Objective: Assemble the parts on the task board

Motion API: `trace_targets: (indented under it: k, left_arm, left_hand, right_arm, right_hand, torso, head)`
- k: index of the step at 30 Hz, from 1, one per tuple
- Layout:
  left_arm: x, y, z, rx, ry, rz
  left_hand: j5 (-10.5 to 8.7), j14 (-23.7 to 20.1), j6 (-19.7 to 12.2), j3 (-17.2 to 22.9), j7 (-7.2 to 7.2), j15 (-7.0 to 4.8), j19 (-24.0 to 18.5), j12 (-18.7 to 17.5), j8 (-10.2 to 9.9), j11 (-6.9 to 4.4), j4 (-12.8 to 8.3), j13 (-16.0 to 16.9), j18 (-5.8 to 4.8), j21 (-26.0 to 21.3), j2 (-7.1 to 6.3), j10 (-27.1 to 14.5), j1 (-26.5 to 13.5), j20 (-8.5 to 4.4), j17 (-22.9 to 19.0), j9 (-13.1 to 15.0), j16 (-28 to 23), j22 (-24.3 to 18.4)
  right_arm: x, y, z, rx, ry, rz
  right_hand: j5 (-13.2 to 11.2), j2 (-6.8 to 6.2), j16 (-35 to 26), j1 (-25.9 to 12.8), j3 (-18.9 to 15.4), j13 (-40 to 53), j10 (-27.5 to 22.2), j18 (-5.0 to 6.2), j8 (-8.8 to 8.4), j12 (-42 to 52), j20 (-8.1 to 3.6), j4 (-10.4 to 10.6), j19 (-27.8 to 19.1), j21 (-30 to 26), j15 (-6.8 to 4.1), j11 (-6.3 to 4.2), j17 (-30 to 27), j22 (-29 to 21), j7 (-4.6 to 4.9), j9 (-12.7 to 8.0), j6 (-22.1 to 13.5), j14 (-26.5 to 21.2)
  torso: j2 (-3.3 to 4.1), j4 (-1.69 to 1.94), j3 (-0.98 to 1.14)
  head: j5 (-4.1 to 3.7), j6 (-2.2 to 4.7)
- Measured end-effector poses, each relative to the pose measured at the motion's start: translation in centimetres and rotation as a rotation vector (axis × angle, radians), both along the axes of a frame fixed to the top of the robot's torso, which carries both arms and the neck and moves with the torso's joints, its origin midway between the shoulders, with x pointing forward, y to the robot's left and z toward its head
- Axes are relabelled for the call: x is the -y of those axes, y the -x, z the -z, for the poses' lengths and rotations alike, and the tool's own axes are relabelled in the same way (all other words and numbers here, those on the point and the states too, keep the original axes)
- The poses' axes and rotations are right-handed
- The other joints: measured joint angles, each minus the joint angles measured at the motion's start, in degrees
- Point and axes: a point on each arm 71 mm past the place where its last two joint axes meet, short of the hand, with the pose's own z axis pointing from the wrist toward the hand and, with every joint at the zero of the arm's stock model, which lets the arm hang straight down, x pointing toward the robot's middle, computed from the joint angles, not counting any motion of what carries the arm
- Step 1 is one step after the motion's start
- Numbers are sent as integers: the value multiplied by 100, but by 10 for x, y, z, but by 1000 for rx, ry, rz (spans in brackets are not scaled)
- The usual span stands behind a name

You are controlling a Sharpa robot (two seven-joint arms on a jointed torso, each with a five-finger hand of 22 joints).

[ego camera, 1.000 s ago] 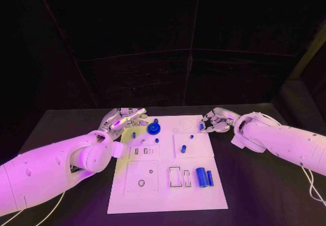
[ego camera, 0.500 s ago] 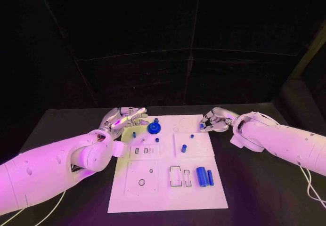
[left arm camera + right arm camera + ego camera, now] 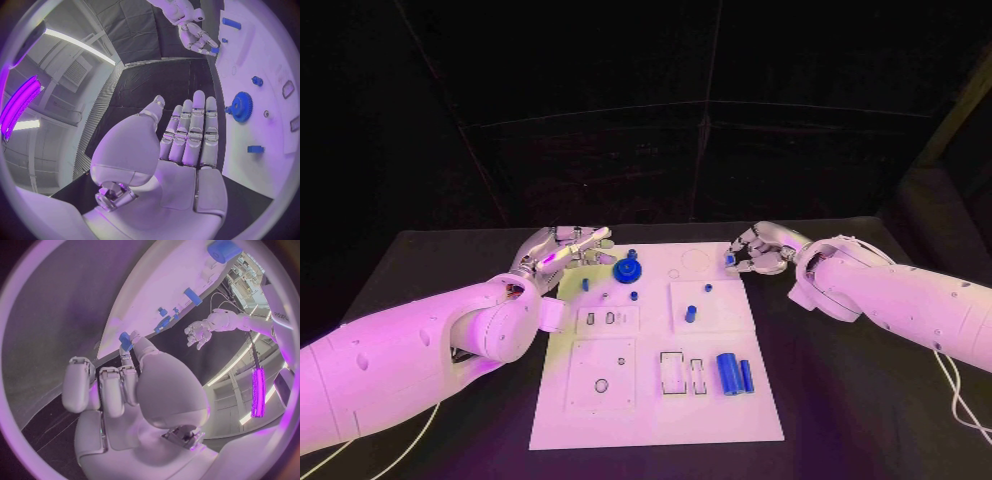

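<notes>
Here you have the black counter carrying the white task board. Your left hand hovers at the board's far left corner, fingers straight and apart, grasping nothing. Your right hand pinches a small blue part at the board's far right edge. A blue gear sits near the left hand.

The task board looks like smooth matt white plastic; the blue gear and blue cylinder on it look like smooth plastic. The table is matt black. Both hands, left and right, look like white plastic with metal finger joints
</notes>
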Motion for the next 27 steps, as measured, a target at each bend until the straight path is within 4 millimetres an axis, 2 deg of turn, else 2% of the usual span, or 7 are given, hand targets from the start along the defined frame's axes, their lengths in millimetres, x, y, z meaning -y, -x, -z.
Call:
trace_targets:
  k: [5, 11, 15, 20, 27]
  left_arm:
    - [-1, 0, 0, 0, 0, 0]
    - [-4, 1, 0, 0, -2, -4]
    - [-6, 1, -1, 1, -3, -7]
    - [-9, 0, -2, 3, -7, -14]
    - [-18, -4, -7, 16, -16, -34]
  left_hand:
    - [0, 0, 0, 0, 0, 0, 0, 0, 0, 0, 0, 0, 0, 0, 0, 0, 0, 0, 0, 0, 0, 0]
    - [0, 0, 0, 0, 0, 0, 0, 0, 0, 0, 0, 0, 0, 0, 0, 0, 0, 0, -1, 0, 0, 0]
    - [0, 0, 0, 0, 0, 0, 0, 0, 0, 0, 0, 0, 0, 0, 0, 0, 0, 0, -1, 0, 0, 1]
    - [0, 0, 0, 0, 0, 0, 0, 0, 0, 0, 0, 0, 0, 0, 0, 0, 0, 0, 0, 0, -12, 1]
    - [0, 0, 0, 0, 0, 0, 0, 0, 0, 0, 0, 0, 0, 0, 0, 0, 0, 0, 6, 0, -27, 1]
  right_arm:
    - [-2, 5, -6, 37, -29, 6]
    - [-22, 18, -15, 61, -73, -26]
    - [-49, 28, -22, 65, -107, -61]
    - [-97, 38, -27, 55, -142, -117]
    - [-156, 46, -28, 52, -134, -180]
  right_hand:
    - [-12, 22, 0, -21, 6, 1, 0, 0, 0, 0, 0, -6, 0, 0, 0, 0, 0, 17, 0, 0, 0, 0]
    - [-31, 22, 0, -21, 33, 6, -21, 0, 0, -37, -20, -33, -20, 0, 0, -20, -1, 13, -1, 0, -1, 0]
    - [-32, 22, 0, -21, 63, 4, -42, 0, 0, -67, -20, -49, -20, 0, 0, -41, -1, 10, -3, 0, -3, 0]
    - [-42, 22, 0, -21, 80, 4, -78, 0, 0, -119, -19, -34, -20, 0, 1, -49, -1, 10, -6, -5, -6, 0]
    - [-77, 20, 0, -23, 137, 5, -196, 0, 0, -232, -40, -39, 0, 0, 1, -49, -1, 26, 0, -17, 0, -1]
  torso:
    - [-4, -4, -2]
    - [-9, -7, -14]
    - [-14, -3, -25]
    - [-35, 11, -43]
    - [-55, 49, -88]
  head:
    - [2, 15]
    - [27, 35]
    - [48, 41]
    - [104, 15]
    - [159, -42]
